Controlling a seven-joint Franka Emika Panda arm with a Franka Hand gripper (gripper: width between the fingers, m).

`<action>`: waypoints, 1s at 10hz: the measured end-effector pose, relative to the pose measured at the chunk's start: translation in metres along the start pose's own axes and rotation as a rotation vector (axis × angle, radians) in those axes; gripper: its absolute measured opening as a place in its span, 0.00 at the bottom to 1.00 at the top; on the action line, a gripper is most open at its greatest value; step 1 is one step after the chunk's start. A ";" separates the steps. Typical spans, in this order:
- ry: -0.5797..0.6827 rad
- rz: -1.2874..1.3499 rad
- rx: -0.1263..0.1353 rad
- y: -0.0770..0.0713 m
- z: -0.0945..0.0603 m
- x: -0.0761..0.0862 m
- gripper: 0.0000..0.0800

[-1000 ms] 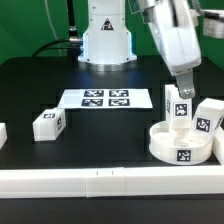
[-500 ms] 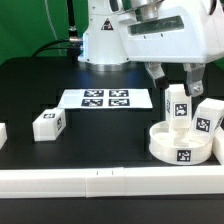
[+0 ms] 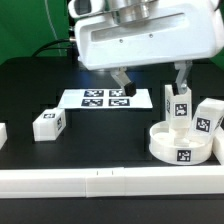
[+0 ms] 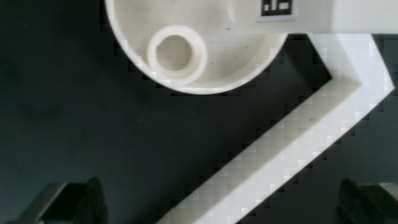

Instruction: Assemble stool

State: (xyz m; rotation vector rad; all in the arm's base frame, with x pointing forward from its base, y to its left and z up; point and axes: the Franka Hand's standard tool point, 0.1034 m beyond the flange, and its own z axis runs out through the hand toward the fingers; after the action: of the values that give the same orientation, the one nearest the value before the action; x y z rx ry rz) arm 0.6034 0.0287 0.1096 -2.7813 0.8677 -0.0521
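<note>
The upright white tagged block leg [image 3: 180, 105] on the thick round white plastic stool seat [image 3: 180, 150] could be knocked over if the arm swings, since one of the empty, wide-apart fingers [image 3: 181, 76] hangs in front of it, nearer the exterior camera. The seat sits on the black counter [image 3: 30, 90] at the exterior view's right, with a second leg [image 3: 207, 116] just beside the first and a third leg [image 3: 48, 123] well apart.

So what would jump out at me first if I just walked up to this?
The big white arm fills the top of the exterior view, its claw spread wide and empty. Below, on the exterior view's right, sits the round white seat with a tagged leg standing upright on it. One loose leg lies apart on the exterior view's left.
</note>
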 end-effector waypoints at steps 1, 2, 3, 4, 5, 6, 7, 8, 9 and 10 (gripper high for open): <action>0.000 -0.087 -0.004 0.000 0.000 0.000 0.81; 0.013 -0.211 -0.008 0.006 0.001 0.003 0.81; 0.031 -0.321 -0.021 0.027 0.004 0.009 0.81; 0.032 -0.301 -0.032 0.048 0.005 0.013 0.81; 0.052 -0.344 -0.045 0.067 0.005 0.022 0.81; 0.069 -0.350 -0.058 0.085 0.006 0.030 0.81; 0.067 -0.328 -0.057 0.082 0.006 0.029 0.81; 0.066 -0.334 -0.057 0.079 0.007 0.028 0.81; 0.066 -0.331 -0.057 0.081 0.006 0.028 0.81; 0.066 -0.331 -0.057 0.081 0.007 0.028 0.81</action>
State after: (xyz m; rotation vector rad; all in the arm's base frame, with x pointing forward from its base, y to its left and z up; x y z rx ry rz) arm 0.5824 -0.0503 0.0841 -2.9620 0.4189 -0.1775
